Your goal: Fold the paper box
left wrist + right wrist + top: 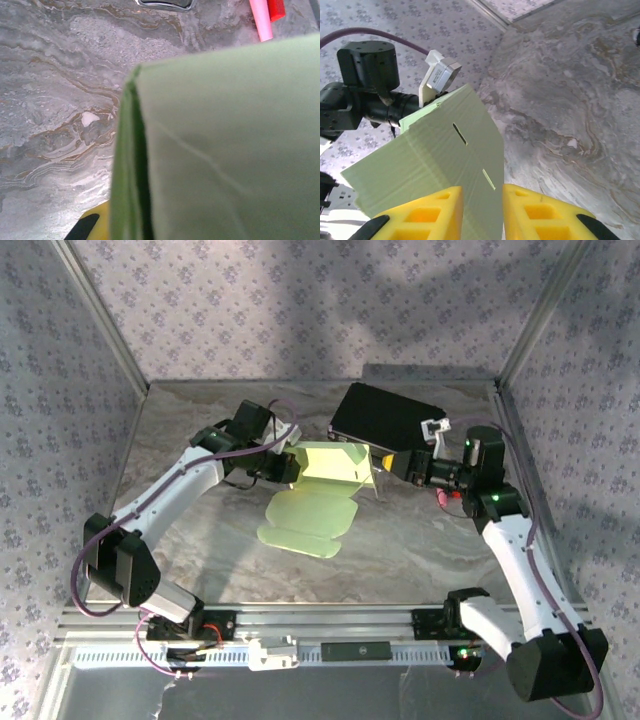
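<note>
Marble table (420,550): left hand (285,468) pinches paper box (330,465), fingertips hidden; right hand (482,191) parted.

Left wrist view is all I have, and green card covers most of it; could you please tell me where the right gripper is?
Observer: The right gripper is just right of the raised panel of the paper box, with nothing between its yellow fingers.
Operator: Thank you; is the whole sheet lifted?
Observer: Yes, its near part is off the table too.
Operator: Is anything behind it?
Observer: A black box sits just beyond the raised panel.
</note>
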`<state>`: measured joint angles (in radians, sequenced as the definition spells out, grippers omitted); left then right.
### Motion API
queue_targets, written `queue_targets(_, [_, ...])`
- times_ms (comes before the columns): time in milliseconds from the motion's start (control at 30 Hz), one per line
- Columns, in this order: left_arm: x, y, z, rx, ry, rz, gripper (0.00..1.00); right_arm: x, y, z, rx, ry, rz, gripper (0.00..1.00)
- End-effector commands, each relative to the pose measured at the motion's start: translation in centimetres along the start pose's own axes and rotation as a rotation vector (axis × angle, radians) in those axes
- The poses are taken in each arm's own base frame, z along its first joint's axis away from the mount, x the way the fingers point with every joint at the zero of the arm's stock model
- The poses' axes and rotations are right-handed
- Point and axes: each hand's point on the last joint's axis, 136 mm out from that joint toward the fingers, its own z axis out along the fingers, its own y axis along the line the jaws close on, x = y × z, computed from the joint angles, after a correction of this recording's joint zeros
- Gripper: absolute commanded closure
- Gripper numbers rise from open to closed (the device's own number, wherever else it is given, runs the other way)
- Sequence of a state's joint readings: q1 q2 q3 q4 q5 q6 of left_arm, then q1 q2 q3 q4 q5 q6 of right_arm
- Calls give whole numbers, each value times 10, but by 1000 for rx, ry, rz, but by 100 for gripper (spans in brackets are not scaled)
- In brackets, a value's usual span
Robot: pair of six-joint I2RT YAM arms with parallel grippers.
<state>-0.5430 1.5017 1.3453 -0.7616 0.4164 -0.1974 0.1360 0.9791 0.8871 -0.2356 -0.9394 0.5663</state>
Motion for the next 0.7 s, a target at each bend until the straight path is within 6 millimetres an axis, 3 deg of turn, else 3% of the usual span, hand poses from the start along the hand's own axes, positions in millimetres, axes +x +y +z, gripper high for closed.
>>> queue_targets(0, [-6,-13,-7,55,-2,28,100,-1,14,5,-69,35,-67,71])
queue_targets(400, [-6,-7,-3,-7,6,21,100,7,39,20,-126,71,-123,73])
queue_targets(667, [-6,-5,-2,-31,6,19,100,13,41,29,-117,82,-135,72])
